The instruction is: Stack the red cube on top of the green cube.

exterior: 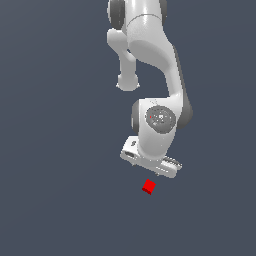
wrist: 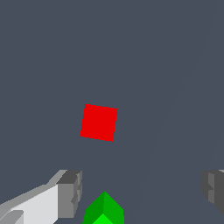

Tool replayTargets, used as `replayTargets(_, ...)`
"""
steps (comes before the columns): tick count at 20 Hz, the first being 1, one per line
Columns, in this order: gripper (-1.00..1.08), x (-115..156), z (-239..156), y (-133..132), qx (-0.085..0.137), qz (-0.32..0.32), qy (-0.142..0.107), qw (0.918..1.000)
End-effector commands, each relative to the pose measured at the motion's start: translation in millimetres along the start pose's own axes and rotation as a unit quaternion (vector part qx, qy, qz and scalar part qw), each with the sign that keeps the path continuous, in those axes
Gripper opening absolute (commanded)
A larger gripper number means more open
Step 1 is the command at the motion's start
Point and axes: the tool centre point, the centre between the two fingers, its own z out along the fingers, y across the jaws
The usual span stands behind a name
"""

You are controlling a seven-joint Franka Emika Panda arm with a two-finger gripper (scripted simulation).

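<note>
- No text, label, brand, number or sign can be read in either view.
- The red cube [wrist: 99,122] and the green cube [wrist: 104,210] both show plain, unmarked surfaces.

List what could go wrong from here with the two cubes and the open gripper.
1. The red cube lies apart on the floor, not between the fingers; closing now would likely grasp nothing.
2. The green cube sits close to the open gripper in the wrist view; a descent might knock it aside.
3. In the exterior view the arm hides the green cube, so only the red cube can be checked there.
</note>
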Motion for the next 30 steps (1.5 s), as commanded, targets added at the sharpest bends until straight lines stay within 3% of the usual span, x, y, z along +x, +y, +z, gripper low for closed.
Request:
replayTargets(1, 1.0, 6, 8, -8, 0.0, 0.017, -0.002, 0.9999)
replayTargets(13, 1.0, 28, 33, -31, 0.001, 0.067, -0.01, 0.9977)
replayTargets(30, 1.0, 34, 44, -35, 0.002, 0.078, -0.012, 0.9969)
